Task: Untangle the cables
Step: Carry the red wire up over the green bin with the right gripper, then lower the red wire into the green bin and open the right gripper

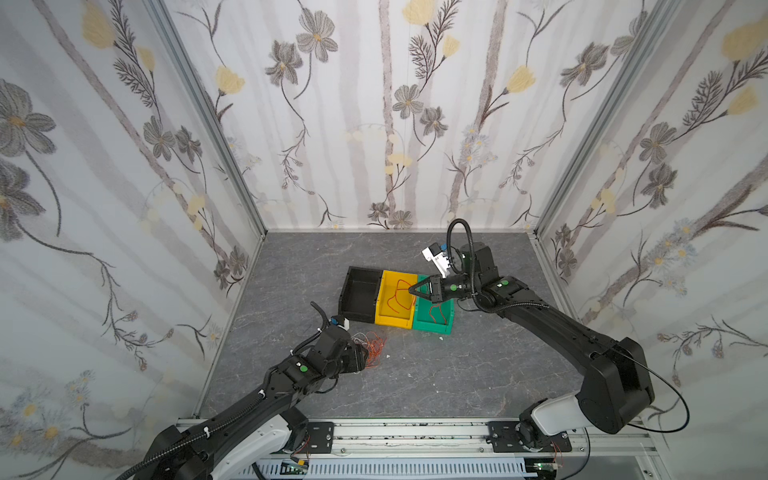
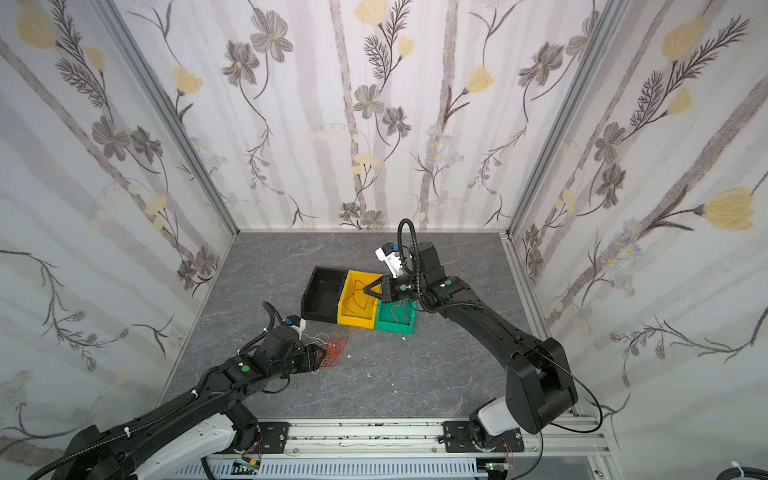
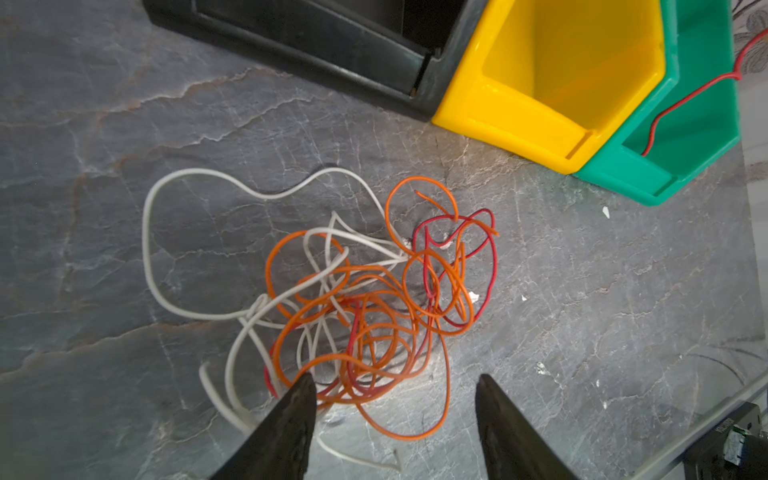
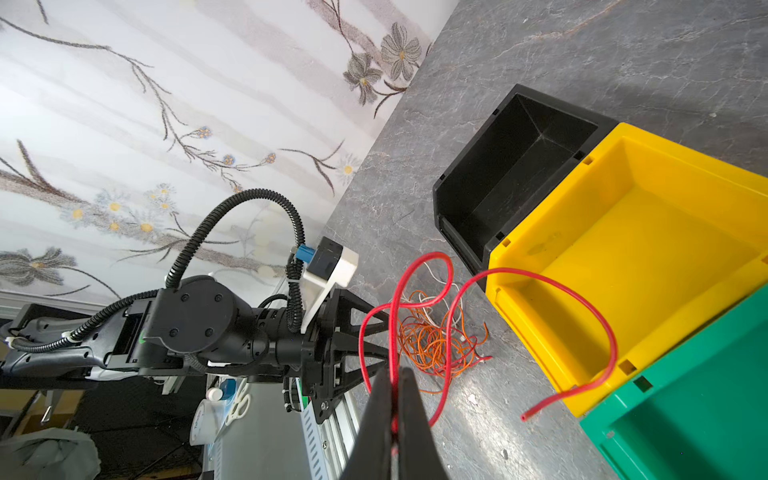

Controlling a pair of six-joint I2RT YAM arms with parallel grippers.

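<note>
My left gripper (image 3: pixel 395 378) hangs with its jaws well apart at the near edge of the tangle of thin orange, red and white wire cables (image 3: pixel 365 316). The tangle lies on the grey marbled tabletop (image 3: pixel 124 104), just in front of the bins. One black fingertip (image 3: pixel 305 384) overlaps the outer orange loops, but I cannot tell whether it touches them.

Beyond the heap, three open bins stand side by side with their walls touching: a rectangular black plastic bin (image 1: pixel 360 296), a rectangular yellow plastic bin (image 1: pixel 392 319) and a rectangular green plastic bin (image 1: pixel 432 326). A thin curled red cable (image 1: pixel 435 311) lies in the green one.

My right gripper (image 4: pixel 397 372) is clamped tight on a long red cable (image 4: pixel 434 255). Its loops hang over the yellow bin. In the right wrist view its loose end shows near the corner where the yellow and green bins meet.
</note>
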